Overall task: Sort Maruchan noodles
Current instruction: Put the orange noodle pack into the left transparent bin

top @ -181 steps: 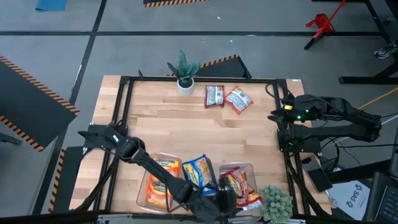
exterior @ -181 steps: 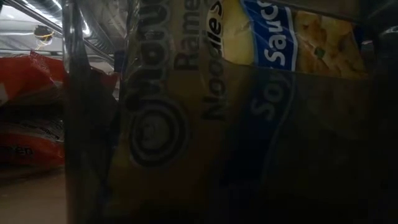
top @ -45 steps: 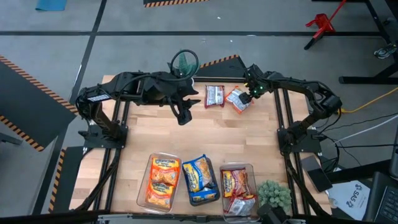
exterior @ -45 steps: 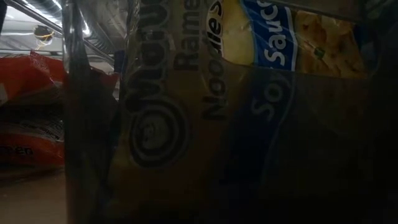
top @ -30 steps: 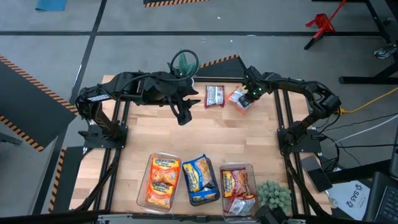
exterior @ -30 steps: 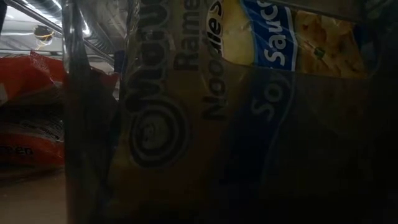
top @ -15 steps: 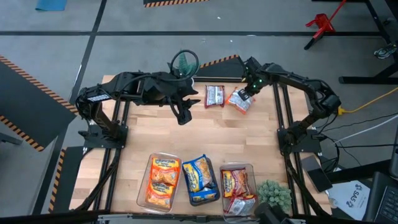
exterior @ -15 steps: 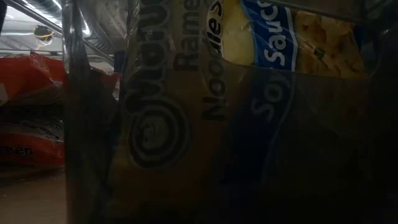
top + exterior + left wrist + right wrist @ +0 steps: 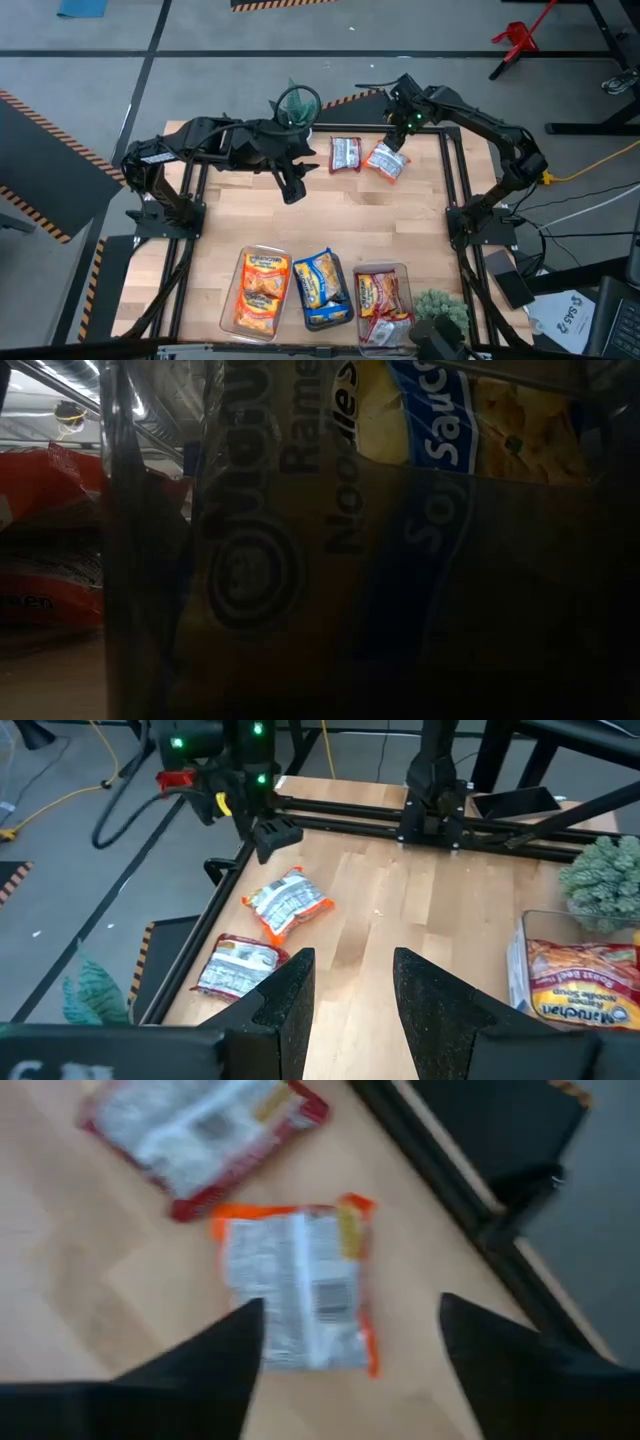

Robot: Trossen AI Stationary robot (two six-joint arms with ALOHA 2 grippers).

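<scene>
Two loose Maruchan noodle packets lie flat on the wooden table near its far edge: a red-and-silver one (image 9: 345, 153) and an orange-edged one with its silver back up (image 9: 385, 160) (image 9: 298, 1285). My right gripper (image 9: 398, 135) (image 9: 350, 1308) hangs open above the orange-edged packet, pointing steeply down, clear of it. My left gripper (image 9: 292, 188) (image 9: 352, 960) hovers open left of the packets, high over the middle of the table, with nothing between its fingers. Three clear bins at the near edge hold orange (image 9: 262, 290), blue-and-yellow (image 9: 320, 285) and red (image 9: 385, 300) packets.
A potted plant (image 9: 297, 100) stands at the far edge beneath my left arm; a second plant (image 9: 440, 315) stands at the near right corner. Black frame rails (image 9: 450, 170) run along the table's sides. Bare wood lies between the loose packets and the bins.
My right gripper has come down over the orange-edged packet and drawn a little toward the far edge. The packet has stayed flat on the table where it was. My left arm has moved up and away from the bins.
</scene>
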